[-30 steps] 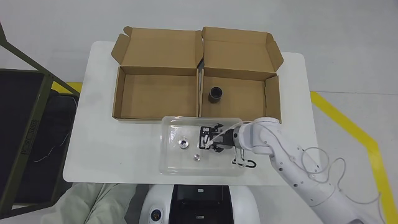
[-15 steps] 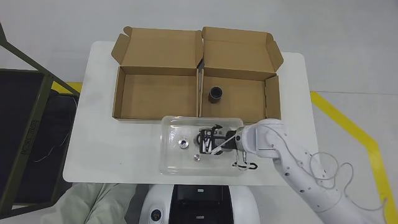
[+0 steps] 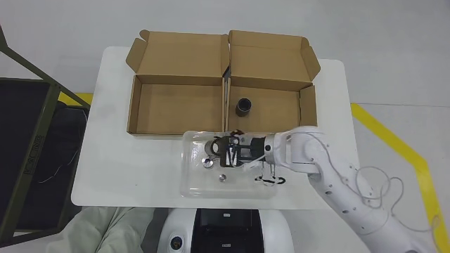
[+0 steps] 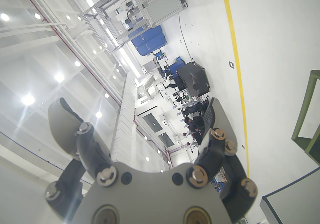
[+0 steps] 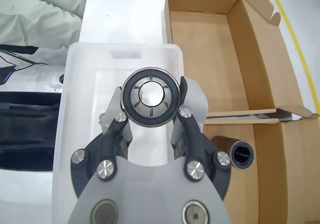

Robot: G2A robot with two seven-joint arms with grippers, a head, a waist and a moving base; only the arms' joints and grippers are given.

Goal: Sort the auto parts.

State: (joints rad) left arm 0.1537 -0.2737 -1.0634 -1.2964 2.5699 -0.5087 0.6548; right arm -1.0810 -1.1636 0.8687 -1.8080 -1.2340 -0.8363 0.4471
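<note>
**While one bearing lies boxed, a second sits between the right fingers**

Because the right gripper [image 5: 150, 91] has its fingers [image 5: 184, 90] pressed against both sides of a black ring-faced bearing [image 5: 150, 118], the robot appears to be midway through its second pick. The bearing's open bore faces back toward the wrist. It hangs between the fingertips above the clear bin [image 5: 82, 55], whose floor lies directly below them.

Beyond the fingers, on the side away from the robot, two open cardboard boxes stand edge to edge on the table [image 3: 112, 112]. The box with the matching bearing [image 5: 240, 153] already inside is the one back beside the gripper's knuckles [image 5: 282, 140]. The other box [image 5: 205, 42] lies ahead of the fingertips and off to that same side, and holds nothing.

Just past and below the fingertips, two small silvery parts [image 3: 207, 161] [image 3: 221, 178] rest on the bin floor, unsorted.

The left gripper [image 4: 136, 110] points level out into the room, fingers spread wide with nothing between them.

So one part is sorted, one is in the grip, and two are left. The held bearing probably belongs with its twin
</note>
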